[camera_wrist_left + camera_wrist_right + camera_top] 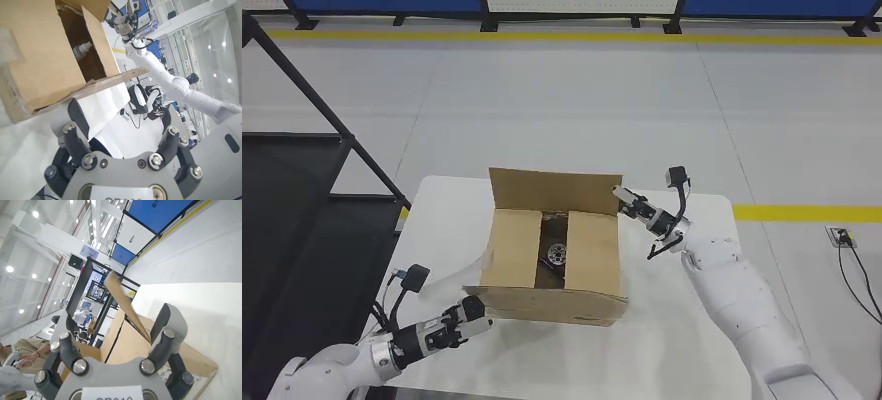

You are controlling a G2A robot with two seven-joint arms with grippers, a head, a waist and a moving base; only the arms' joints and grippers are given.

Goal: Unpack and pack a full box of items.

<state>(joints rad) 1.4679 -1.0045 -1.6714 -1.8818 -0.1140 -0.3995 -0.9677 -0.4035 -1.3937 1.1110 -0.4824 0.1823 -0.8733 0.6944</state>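
Both arms' jaws gape empty; brown cardboard box's (592, 255) far flap (122, 298) (running left–right) ends between the right jaws.

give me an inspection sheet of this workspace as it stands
surface: white table, carrying the box
job's things: cardboard box, far flap upright, two side flaps folded in with a gap; bottle and light grey round item inside
clutter: nothing seen
grippers: left gripper open, by the box's near corner; right gripper open, at the far flap's corner
cables: cable on the floor from a floor socket
surroundings: yellow floor line, black frame
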